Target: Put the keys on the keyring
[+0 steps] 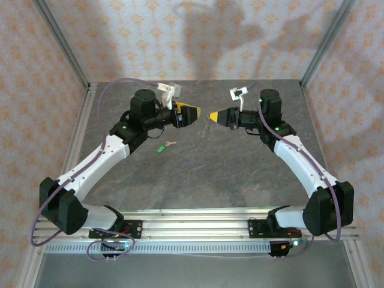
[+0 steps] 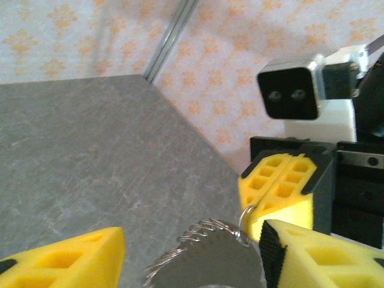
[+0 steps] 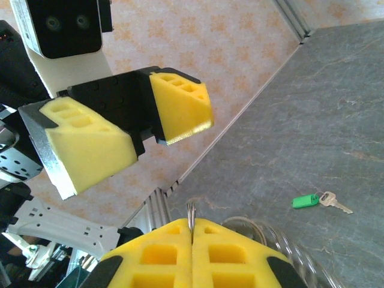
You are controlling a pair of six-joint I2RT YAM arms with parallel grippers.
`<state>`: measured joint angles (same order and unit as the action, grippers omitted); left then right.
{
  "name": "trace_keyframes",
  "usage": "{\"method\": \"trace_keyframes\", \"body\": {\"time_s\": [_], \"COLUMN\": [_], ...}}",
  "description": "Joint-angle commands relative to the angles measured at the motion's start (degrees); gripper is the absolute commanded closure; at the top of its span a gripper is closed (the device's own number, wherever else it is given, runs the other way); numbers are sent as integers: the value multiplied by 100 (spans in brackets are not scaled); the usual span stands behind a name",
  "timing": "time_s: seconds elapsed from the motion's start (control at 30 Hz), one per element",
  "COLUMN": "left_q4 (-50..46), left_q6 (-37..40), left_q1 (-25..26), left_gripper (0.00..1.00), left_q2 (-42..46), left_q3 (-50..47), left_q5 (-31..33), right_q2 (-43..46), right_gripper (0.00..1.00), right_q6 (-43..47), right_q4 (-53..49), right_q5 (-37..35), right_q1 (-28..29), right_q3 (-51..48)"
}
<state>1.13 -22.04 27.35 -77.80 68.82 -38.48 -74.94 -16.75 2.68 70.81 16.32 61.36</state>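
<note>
The key, with its green tag [image 1: 161,147] and silvery blade, lies flat on the grey table [image 1: 228,174] below my left gripper; it also appears in the right wrist view [image 3: 306,200]. My right gripper [image 1: 212,116] [image 3: 192,227] is shut on a small metal ring of the keyring [image 3: 191,211]. The keyring's bumpy coiled strap [image 2: 198,235] hangs from that ring [image 1: 206,128]. My left gripper [image 1: 192,113] [image 2: 192,252] stands open, tip to tip with the right one. The strap shows in the gap between the left fingers [image 2: 72,258]; I cannot tell if it touches them.
Patterned walls and metal corner posts [image 1: 60,45] enclose the table on three sides. A slotted rail [image 1: 192,216] with the arm bases runs along the near edge. Bare table lies in front of the key.
</note>
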Motion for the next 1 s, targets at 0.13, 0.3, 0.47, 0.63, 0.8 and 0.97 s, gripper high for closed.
{"method": "trace_keyframes", "body": {"time_s": [0.13, 0.3, 0.47, 0.63, 0.8, 0.97], "left_q4": [704, 842, 1027, 1150, 1257, 1381], "left_q6": [-274, -365, -497, -586, -636, -713], "left_q1": [-20, -20, -11, 11, 92, 162], "left_gripper": [46, 52, 59, 61, 62, 65], "left_q2": [-198, -275, -380, -460, -499, -534], "left_q3": [1, 1, -7, -2, -1, -1], "left_q5": [-785, -982, -1124, -1171, -1171, -1169], "right_q2": [-14, -46, -66, -49, -62, -57], "right_gripper": [100, 100, 100, 100, 100, 100], "right_q6": [-243, -325, -477, -589, -709, -817], "right_q4": [627, 735, 930, 1074, 1232, 1379], "right_q5": [249, 236, 241, 215, 176, 134], "right_q1": [-23, -21, -23, -21, -22, -18], "right_q3": [159, 143, 135, 104, 78, 29]}}
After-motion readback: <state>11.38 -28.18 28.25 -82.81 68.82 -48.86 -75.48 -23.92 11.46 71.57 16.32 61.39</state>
